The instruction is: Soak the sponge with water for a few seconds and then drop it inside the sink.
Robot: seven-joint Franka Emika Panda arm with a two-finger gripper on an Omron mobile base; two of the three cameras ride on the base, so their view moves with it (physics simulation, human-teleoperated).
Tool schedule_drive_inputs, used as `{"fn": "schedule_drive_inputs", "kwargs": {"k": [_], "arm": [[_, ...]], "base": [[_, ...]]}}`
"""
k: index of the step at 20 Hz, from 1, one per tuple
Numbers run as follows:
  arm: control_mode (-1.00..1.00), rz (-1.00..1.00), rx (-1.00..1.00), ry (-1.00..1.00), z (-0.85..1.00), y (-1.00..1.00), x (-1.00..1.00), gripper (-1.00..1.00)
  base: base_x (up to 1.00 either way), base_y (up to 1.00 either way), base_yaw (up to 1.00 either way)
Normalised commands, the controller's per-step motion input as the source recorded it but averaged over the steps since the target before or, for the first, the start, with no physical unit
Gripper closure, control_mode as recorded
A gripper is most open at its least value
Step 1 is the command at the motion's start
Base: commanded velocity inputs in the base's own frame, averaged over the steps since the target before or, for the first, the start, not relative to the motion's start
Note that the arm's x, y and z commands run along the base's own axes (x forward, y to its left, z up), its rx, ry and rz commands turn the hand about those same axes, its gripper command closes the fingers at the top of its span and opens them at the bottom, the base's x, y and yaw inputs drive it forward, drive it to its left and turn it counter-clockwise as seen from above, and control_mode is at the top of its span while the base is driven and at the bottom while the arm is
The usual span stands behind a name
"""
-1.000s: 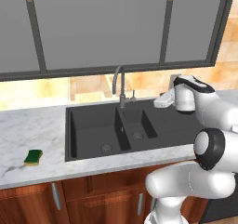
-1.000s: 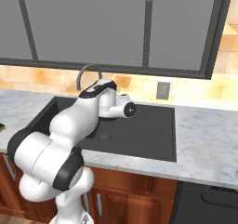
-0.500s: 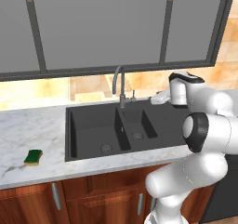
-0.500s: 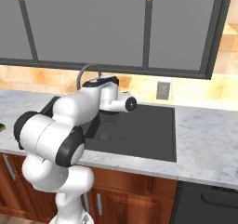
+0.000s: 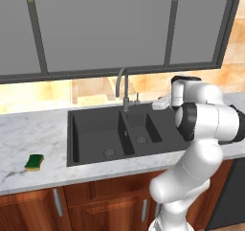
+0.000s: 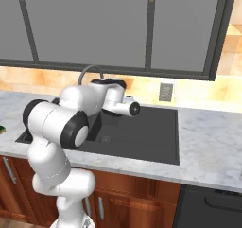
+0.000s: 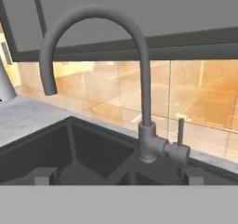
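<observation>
The green-topped yellow sponge (image 5: 34, 162) lies on the marble counter left of the sink (image 5: 72, 129), far from the hand. My gripper (image 5: 155, 105) hovers over the sink's right basin, just right of the grey gooseneck faucet (image 5: 123, 86), pointing at it. In the hand view my gripper (image 7: 117, 176) is open, its fingertips (image 7: 44, 175) wide apart with nothing between them, and the faucet (image 7: 142, 79) with its side lever (image 7: 180, 131) stands close ahead above the sink (image 7: 93, 148). No stream of water shows at the spout.
Grey wall cabinets (image 5: 100, 28) hang low above the faucet. A tiled backsplash with a wall outlet (image 6: 165, 92) runs behind the counter (image 6: 208, 142). Wooden base cabinets (image 5: 95, 201) sit below.
The hand has moved left over the sink, closer to the faucet, and the arm's elbow has swung forward and up. The jaws stayed open; the sponge has not moved.
</observation>
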Motion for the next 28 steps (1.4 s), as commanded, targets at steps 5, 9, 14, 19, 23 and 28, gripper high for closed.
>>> {"fn": "schedule_drive_inputs", "kwargs": {"k": [5,9,14,19,23,28], "arm": [[-1.0,0.0,0.05,-0.01,-0.04,0.0,0.06,-1.0],[-1.0,0.0,0.05,-0.01,-0.01,0.0,0.04,-1.0],[-1.0,0.0,0.02,0.0,0.0,0.0,0.0,-1.0],[-1.0,0.02,0.0,0.0,0.0,0.03,0.0,-1.0],[-1.0,0.07,0.0,0.0,0.0,0.11,0.0,-1.0],[-1.0,0.07,0.03,0.0,0.01,0.06,0.0,-1.0]], "base": [[0.0,0.0,0.0],[0.0,0.0,0.0],[0.0,0.0,0.0],[0.0,0.0,0.0],[0.0,0.0,0.0],[0.0,0.0,0.0]]}}
